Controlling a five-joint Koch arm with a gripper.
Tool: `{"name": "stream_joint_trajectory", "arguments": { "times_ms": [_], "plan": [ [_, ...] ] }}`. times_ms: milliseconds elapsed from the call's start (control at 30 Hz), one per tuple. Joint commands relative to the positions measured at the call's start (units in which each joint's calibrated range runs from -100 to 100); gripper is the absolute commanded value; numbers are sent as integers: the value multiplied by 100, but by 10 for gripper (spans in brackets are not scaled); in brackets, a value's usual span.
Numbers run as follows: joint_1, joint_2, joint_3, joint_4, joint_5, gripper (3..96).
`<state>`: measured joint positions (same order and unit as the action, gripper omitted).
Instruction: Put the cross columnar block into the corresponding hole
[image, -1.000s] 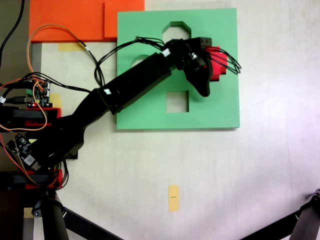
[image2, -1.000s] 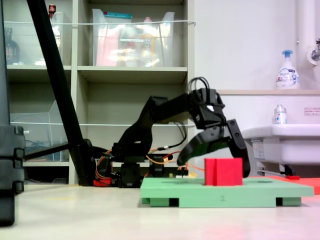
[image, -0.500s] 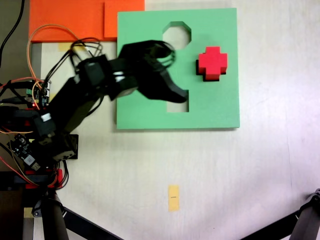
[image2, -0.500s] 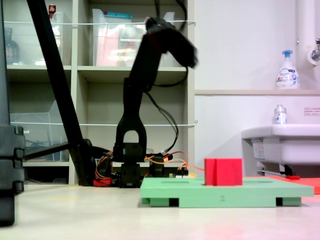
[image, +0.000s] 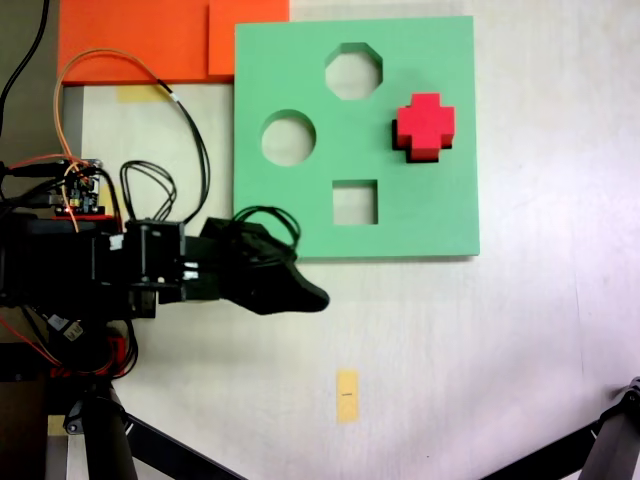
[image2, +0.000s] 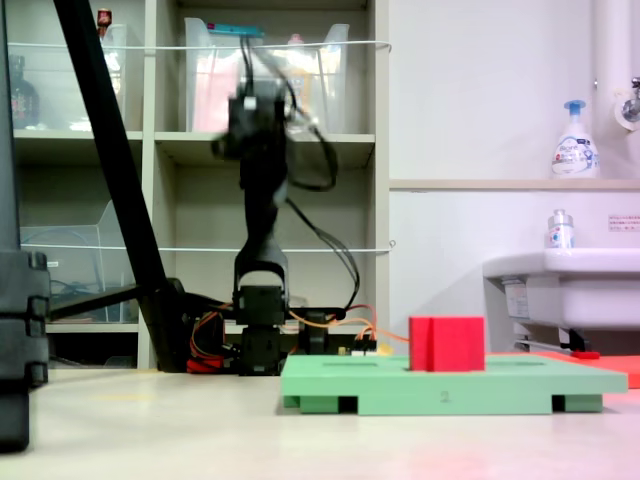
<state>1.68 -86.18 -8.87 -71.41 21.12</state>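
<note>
The board (image: 400, 215) lies flat; the red block (image: 424, 127) stands in its cross hole, up and right of the claw (image: 300, 296) in the first exterior view, well apart. The claw holds nothing; its opening I cannot tell.

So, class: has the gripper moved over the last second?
Yes. In the first exterior view the gripper has pulled back off the green board, away from the red block, to that board's lower-left corner.

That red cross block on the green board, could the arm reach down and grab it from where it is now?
Probably yes: the red cross block stands exposed on the green board, nothing over it. The gripper is pulled back off the board.
</note>
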Motion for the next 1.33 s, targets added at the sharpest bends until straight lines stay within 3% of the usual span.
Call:
{"name": "stream_joint_trajectory", "arguments": {
  "times_ms": [33, 200, 367, 600, 1333],
  "plan": [
    [0, -1382, -1995, 2621, -498, 544],
    [-200, -1382, -5035, 3930, -850, 544],
    [-195, -1382, -9113, 7791, -1807, 526],
    [-83, -1382, -9113, 7223, -1880, 479],
    [-88, -1382, -9113, 7252, -1871, 485]
  ]
}}
